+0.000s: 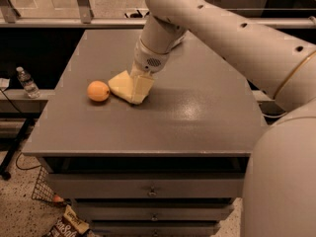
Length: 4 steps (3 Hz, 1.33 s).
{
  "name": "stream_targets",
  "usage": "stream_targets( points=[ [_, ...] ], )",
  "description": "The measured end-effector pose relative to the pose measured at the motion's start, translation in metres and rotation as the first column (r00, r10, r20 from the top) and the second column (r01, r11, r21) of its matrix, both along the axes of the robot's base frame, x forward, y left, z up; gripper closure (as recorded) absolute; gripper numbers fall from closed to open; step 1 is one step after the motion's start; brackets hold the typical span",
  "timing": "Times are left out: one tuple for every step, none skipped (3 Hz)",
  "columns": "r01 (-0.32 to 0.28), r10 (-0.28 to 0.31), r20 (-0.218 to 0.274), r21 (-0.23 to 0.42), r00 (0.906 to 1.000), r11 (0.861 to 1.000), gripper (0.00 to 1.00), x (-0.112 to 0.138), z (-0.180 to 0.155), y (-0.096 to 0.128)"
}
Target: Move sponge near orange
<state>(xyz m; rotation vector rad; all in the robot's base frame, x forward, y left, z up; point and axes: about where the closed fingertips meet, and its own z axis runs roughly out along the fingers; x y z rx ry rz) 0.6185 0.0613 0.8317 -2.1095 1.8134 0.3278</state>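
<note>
Our gripper (138, 88) is down at the tabletop, left of the middle of the grey table (197, 117), reaching in from the back at a slant. We see its cream finger (142, 84) lying across the right side of the sponge (120, 84), and the gripper is opening to let go of that pad. The sponge is pale yellow and sits tilted, its lower corner touching the table and its left part sticking out past the gripper toward the orange (98, 91).

We find the orange resting on the table just to the left of the sponge, close by it with a thin gap between them; the two do not seem to touch. Both lie on the left half of the tabletop, nearer the middle than the front edge.

Our arm (222, 28) sweeps in from the upper right, a thick white limb with small dark holes along it. Below the tabletop we see drawers (153, 191) with small knobs. Off to the left, on a lower ledge, stands a water bottle (27, 82). On the floor at lower left we make out a wire basket (42, 191) and a snack bag (66, 226).
</note>
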Motion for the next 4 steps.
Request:
stream_targets(
  points=[
    [-0.002,0.002,-0.003,-0.001,1.0000,1.000,0.11,0.000,-0.002,0.001],
    [-0.004,0.004,-0.004,-0.001,1.0000,1.000,0.00,0.000,-0.003,0.002],
    [0.004,-0.003,0.024,-0.015,0.9997,1.000,0.00,-0.005,0.006,-0.002],
    [0.093,-0.089,0.102,-0.033,0.9908,0.995,0.00,-0.021,0.030,-0.028]
  ],
)
